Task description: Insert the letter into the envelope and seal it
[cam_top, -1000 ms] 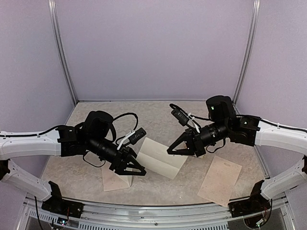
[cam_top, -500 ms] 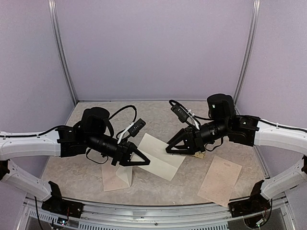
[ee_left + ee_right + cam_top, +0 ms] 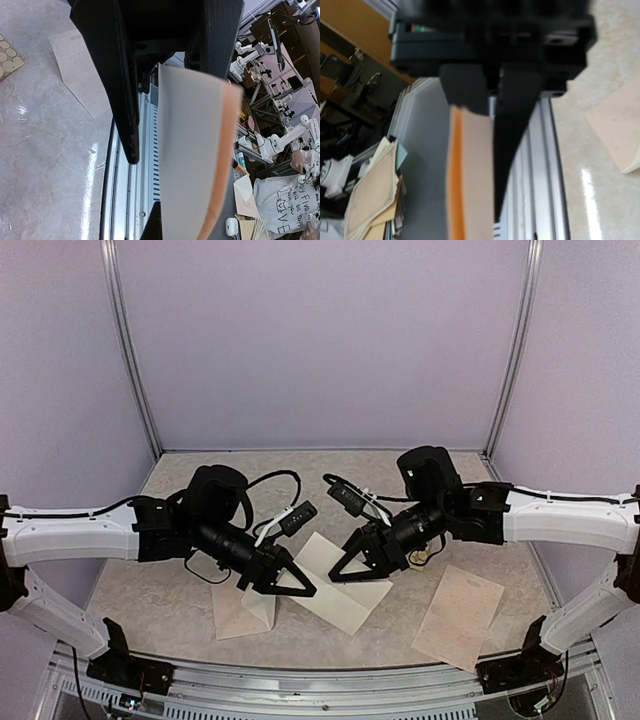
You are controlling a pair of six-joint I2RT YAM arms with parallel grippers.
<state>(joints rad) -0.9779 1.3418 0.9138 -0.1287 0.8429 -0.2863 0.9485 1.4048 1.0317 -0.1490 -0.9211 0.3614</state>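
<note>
We find the tabletop (image 3: 330, 475) closed in by lilac walls (image 3: 320, 340) at the back and both sides, with a metal rail (image 3: 320, 672) along its near edge. The open room lies over the back half. The two arms meet over the middle.

A handwritten sheet (image 3: 460, 618) lies flat near the right front corner, well apart from a folded pinkish sheet (image 3: 238, 618) under the left arm. The envelope (image 3: 347, 605) is between them, raised at a tilt.

The left gripper (image 3: 310, 591) has its fingers (image 3: 117, 75) wide open around the envelope. At the right gripper (image 3: 333, 578) the fingers (image 3: 516, 130) stand a narrow gap apart with the envelope's edge in it. We cannot tell whether they press it.

The left wrist view alone gives a clear sight of the tan sticker sheet (image 3: 6, 56), near the handwritten sheet. Only the wrist views show the envelope's orange-pink edge.
</note>
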